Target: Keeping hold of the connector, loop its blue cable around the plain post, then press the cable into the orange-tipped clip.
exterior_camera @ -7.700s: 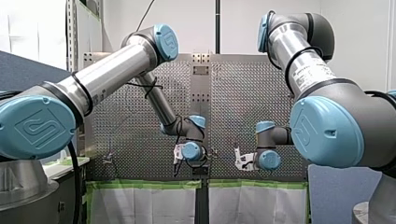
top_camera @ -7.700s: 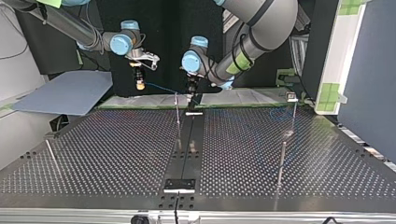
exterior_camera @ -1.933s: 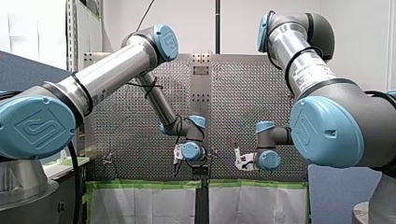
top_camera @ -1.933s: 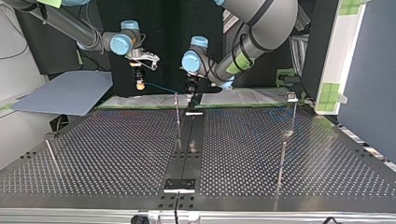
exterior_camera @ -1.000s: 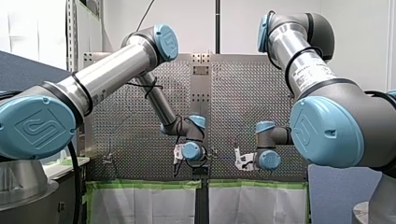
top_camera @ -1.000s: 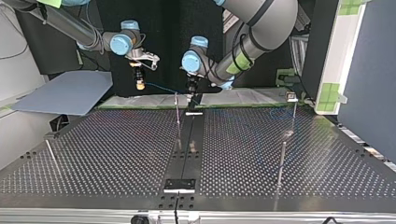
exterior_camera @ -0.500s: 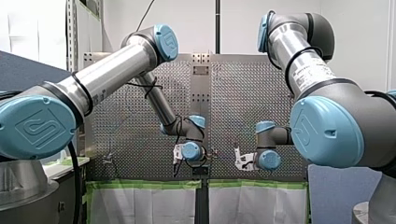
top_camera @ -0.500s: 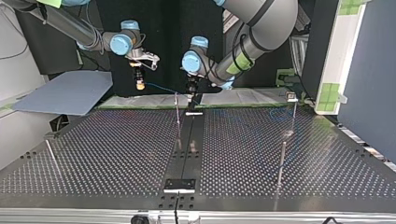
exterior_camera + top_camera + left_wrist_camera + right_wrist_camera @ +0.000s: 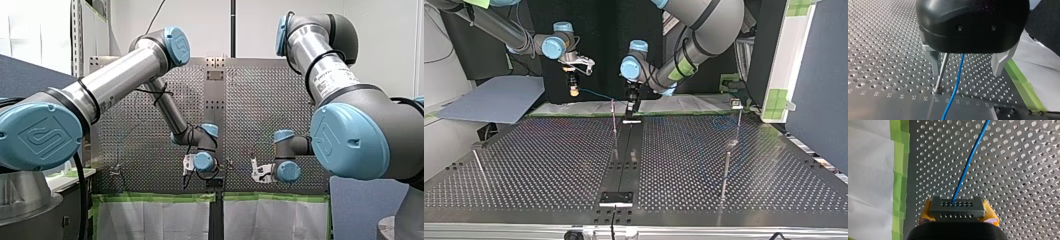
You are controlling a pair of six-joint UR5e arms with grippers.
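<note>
My right jaws clamp the connector (image 9: 957, 207); its blue cable (image 9: 967, 166) runs beside the plain post (image 9: 942, 71), both between my left jaws, spread wide. Swing high and the cable could ride over the post.

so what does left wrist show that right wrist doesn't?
Only left wrist: the post standing on the table, between my left gripper's open metal fingers, with the cable running beside it, clear of both fingers.
Only right wrist: the connector clamped between my right gripper's yellow pads, with the cable leaving its face.
Both: blue cable, perforated table, green tape with white sheet beyond.
</note>
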